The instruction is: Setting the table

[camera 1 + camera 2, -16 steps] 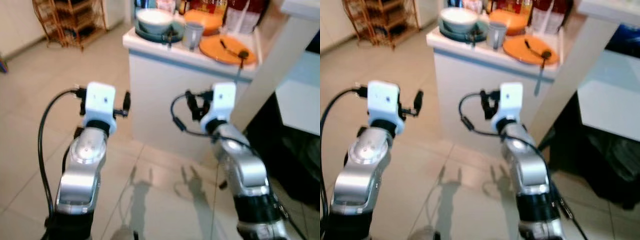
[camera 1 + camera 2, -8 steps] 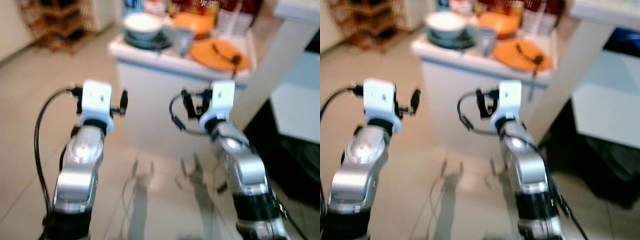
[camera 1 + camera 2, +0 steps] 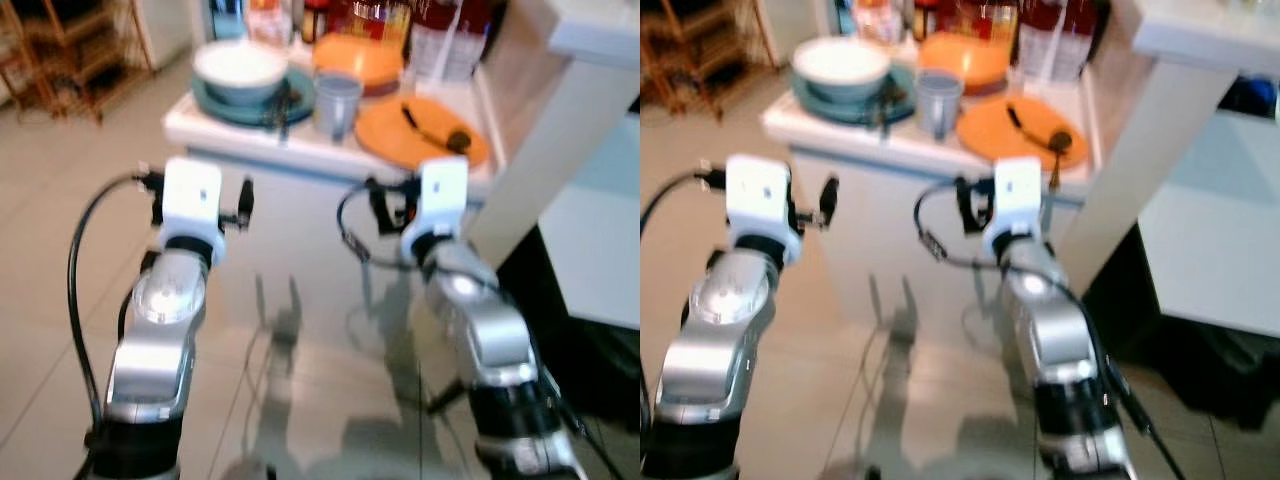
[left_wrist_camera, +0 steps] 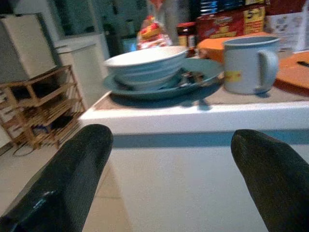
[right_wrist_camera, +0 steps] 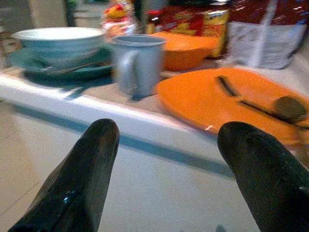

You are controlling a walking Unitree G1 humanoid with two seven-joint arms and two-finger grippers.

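Note:
A white counter (image 3: 262, 150) stands straight ahead, carrying the tableware. On it a white bowl (image 3: 240, 65) rests in a teal plate (image 3: 207, 101), with a grey mug (image 3: 337, 103) beside them. To the right lies an orange plate (image 3: 420, 140) with a dark spoon (image 3: 452, 135) on it, and an orange bowl (image 3: 358, 58) behind. My left gripper (image 4: 171, 145) is open, held below the counter edge and facing the bowl and mug. My right gripper (image 5: 169, 140) is open too, facing the mug (image 5: 140, 63) and the orange plate (image 5: 212, 96). Neither holds anything.
Food packets and jars (image 3: 440, 30) line the back of the counter. A wooden rack (image 3: 60, 50) stands at the far left on the tiled floor. A white post (image 3: 560, 130) and a pale surface (image 3: 600, 260) with dark space beneath close off the right side.
The camera has come closer to the counter, which now looms larger and lower in view. Both arms keep the same raised pose with open fingers.

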